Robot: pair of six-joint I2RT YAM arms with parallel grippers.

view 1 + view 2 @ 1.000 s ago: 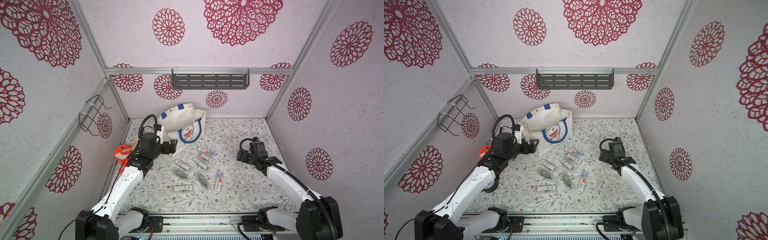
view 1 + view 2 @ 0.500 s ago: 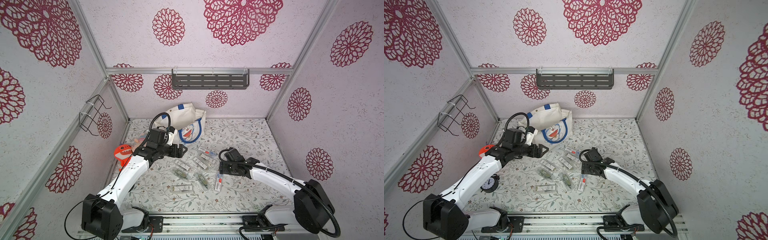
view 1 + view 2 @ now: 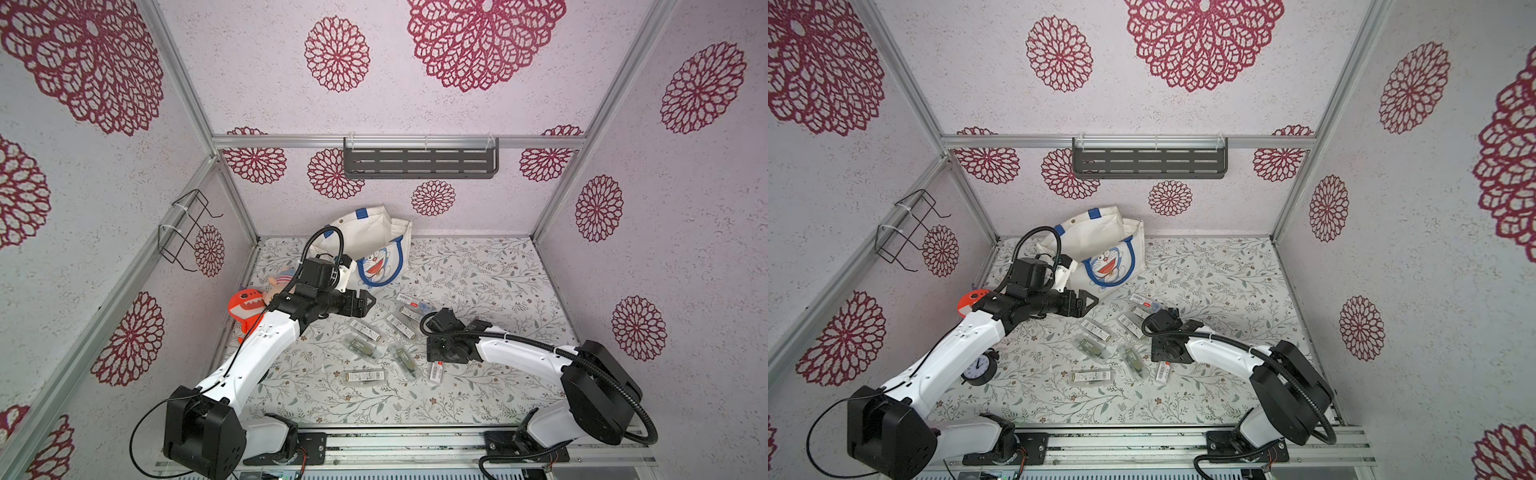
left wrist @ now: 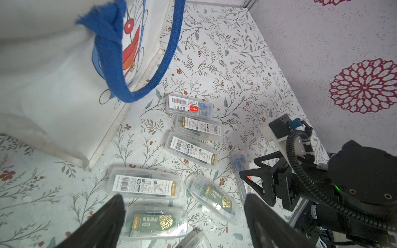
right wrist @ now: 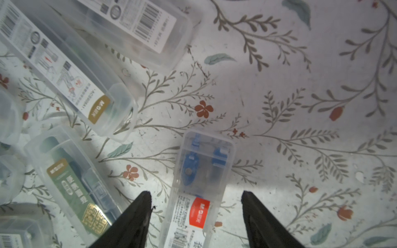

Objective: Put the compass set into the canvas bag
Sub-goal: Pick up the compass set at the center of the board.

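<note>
Right gripper (image 5: 195, 193) now lowered over the compass set (image 5: 204, 169), fingers apart astride it.
Left gripper (image 4: 184, 197), fingers wide apart, has advanced beside the canvas bag (image 3: 365, 232).

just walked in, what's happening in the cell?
The right gripper is down over a clear compass case with a blue compass and red label, jaws open on either side, not gripping yet. The left gripper, open and empty, hovers in front of the canvas bag. Other clear cases lie scattered on the table.
</note>
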